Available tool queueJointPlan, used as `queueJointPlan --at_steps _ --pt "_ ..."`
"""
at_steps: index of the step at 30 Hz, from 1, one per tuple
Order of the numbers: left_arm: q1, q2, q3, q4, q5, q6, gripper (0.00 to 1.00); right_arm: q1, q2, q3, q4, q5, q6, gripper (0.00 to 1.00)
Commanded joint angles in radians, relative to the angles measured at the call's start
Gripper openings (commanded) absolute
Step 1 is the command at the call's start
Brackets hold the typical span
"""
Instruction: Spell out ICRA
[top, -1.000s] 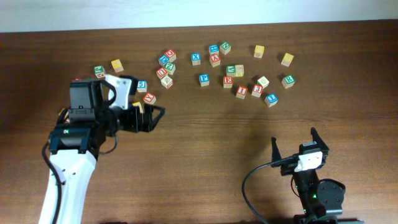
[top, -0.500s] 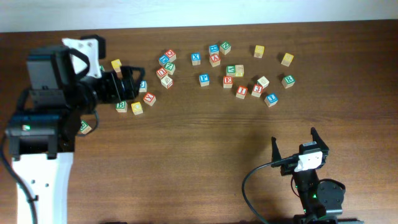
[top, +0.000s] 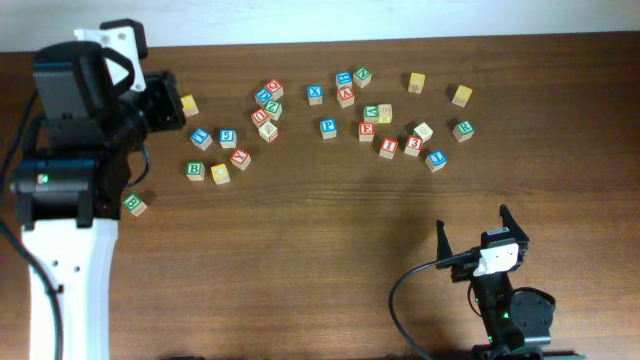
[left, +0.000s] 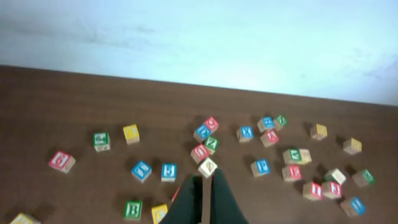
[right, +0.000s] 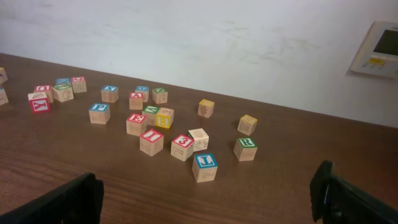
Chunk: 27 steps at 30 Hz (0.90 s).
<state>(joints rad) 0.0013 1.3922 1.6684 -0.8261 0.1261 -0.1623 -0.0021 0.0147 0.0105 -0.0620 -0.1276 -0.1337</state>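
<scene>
Lettered wooden blocks lie scattered over the far half of the brown table (top: 320, 250). Among them are a blue L (top: 436, 159), a red I (top: 389, 147), a green R (top: 462, 129) and a red A (top: 346, 96). I cannot pick out a C for sure. My left gripper (top: 170, 103) is raised at the far left beside a yellow block (top: 187, 104). In the left wrist view my left gripper (left: 207, 177) is shut and holds nothing. My right gripper (top: 472, 222) stands open near the front right, with the blue L (right: 205, 167) and green R (right: 246, 149) just beyond it.
A small group of blocks (top: 220, 173) lies right of the left arm, and a lone green block (top: 133, 204) sits at its base. A white wall (right: 199, 43) rises behind the table's far edge.
My left arm has pulled back from the small group of blocks to the far left, and its jaws have gone from open to shut. The right arm has not moved.
</scene>
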Motion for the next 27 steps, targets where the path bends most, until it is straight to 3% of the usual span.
queueJointPlan --at_steps 1,11,16,20,27 --pt "0.004 0.072 0.016 0.030 -0.067 -0.050 0.00 -0.006 -0.006 -0.005 -0.006 0.008 0.003 0.98" --pt "-0.024 0.323 0.016 -0.137 -0.040 -0.117 0.00 -0.006 -0.006 -0.005 -0.006 0.008 0.003 0.98" --pt "-0.028 0.427 0.016 -0.159 -0.032 -0.117 0.00 -0.006 -0.006 -0.005 -0.006 0.008 0.003 0.98" --pt "-0.056 0.470 0.016 -0.163 0.077 -0.117 0.00 -0.006 -0.006 -0.005 -0.006 0.008 0.003 0.98" --pt "-0.164 0.521 0.016 -0.134 0.045 -0.117 0.00 -0.006 -0.006 -0.005 -0.006 0.008 0.003 0.98"
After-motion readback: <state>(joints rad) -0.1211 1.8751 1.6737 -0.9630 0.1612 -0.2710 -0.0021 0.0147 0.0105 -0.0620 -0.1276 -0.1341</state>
